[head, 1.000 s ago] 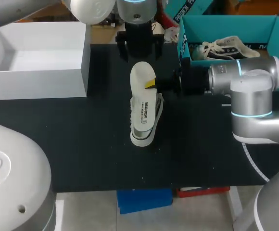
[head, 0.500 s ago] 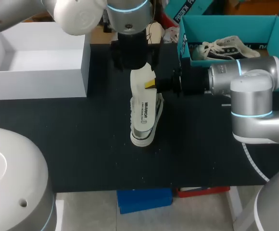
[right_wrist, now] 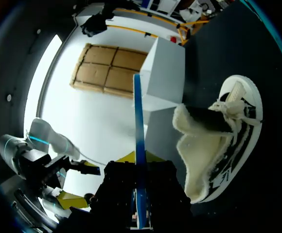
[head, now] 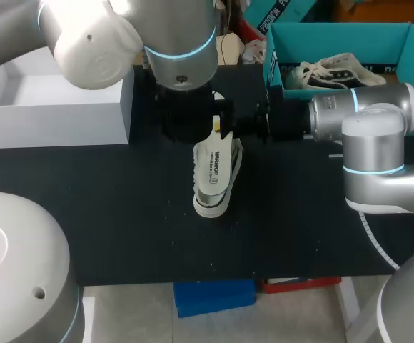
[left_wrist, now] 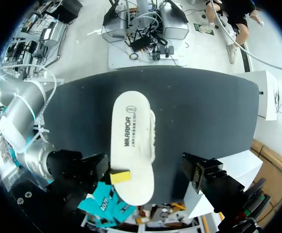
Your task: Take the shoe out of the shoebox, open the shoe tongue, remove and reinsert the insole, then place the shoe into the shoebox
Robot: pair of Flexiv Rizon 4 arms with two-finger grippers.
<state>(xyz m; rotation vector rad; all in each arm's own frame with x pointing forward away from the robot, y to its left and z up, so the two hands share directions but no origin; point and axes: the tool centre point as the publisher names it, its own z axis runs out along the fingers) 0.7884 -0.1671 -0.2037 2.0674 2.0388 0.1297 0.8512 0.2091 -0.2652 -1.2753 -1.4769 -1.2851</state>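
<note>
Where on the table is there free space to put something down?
Free: the black mat left of the shoe, in front of the white shoebox; the strip along the near edge. Crowded: the shoe's far end, where the right gripper holds the insole under the left arm.

Even overhead light fills the scene as my left arm hangs over the table; its pale casing catches broad, soft highlights, and its underside throws shade across the far end of the shoe; the black table top gives back no glare; the white box is lit almost to plain white; blue rings glow on that arm and on my right arm; from my left wrist the insole shines brightest against the dark top; from my right wrist the pale backdrop burns out, the nearest parts falling to black silhouette.
</note>
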